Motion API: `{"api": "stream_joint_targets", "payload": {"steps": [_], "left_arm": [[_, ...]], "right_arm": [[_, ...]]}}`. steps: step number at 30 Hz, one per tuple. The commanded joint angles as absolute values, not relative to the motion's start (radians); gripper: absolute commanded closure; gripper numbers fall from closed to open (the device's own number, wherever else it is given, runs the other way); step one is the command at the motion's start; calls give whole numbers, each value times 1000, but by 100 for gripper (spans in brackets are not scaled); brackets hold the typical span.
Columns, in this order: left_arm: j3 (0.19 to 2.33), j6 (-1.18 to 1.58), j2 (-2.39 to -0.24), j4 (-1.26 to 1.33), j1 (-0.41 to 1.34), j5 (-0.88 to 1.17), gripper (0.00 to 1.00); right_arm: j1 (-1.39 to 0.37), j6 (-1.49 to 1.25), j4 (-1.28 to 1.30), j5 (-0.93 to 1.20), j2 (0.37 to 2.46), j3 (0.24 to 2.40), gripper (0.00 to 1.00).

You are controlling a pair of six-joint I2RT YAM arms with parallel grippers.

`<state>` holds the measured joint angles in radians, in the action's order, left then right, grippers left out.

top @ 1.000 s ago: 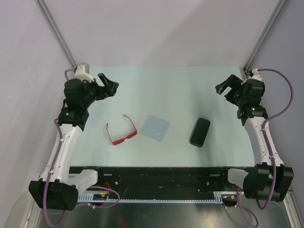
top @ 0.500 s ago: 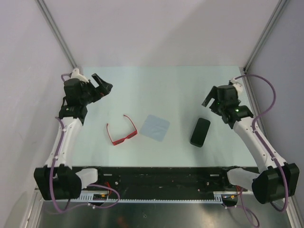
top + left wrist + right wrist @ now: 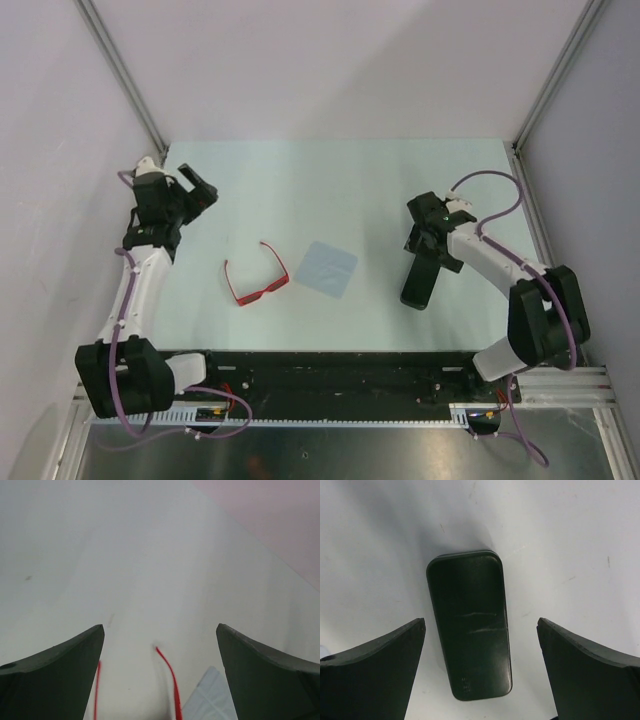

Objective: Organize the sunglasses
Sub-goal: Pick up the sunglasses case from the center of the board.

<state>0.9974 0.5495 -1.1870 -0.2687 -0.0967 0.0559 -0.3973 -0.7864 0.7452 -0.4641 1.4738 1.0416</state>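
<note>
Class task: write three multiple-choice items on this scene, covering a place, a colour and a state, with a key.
1. What lies between the sunglasses and the black case? A a pale blue cloth; B a cup; C a spoon.
2. The sunglasses' frame is: A green; B red; C yellow.
3. The right gripper is: A shut on the cloth; B shut on the sunglasses; C open over the case.
Key: 1 A, the cloth sits between them; 2 B, the top view shows red; 3 C, the wrist view shows jaws wide, case below.
</note>
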Motion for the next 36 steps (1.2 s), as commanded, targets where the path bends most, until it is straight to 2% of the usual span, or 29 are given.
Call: {"api": "stream_joint_targets", "payload": {"steps": [1,2,21,30,36], "left_arm": [[970,598,-1175,-314,-214,-9,0],[965,609,-1177,-316,-224,50,0],[977,612,-1201,-313,-227,173,0],[999,634,-1195,-314,-229,279,0],[991,638,-1178,-314,-221,317,0]], "right_arm": [[-403,-781,700,-457,1549,1071,0],[-402,-766,678,-436,1561,1069,0],[-387,-698,632,-408,1761,1069,0],[-376,-677,580,-385,1729,1025,14],[-333,-655,499,-324,1697,951,9]]}}
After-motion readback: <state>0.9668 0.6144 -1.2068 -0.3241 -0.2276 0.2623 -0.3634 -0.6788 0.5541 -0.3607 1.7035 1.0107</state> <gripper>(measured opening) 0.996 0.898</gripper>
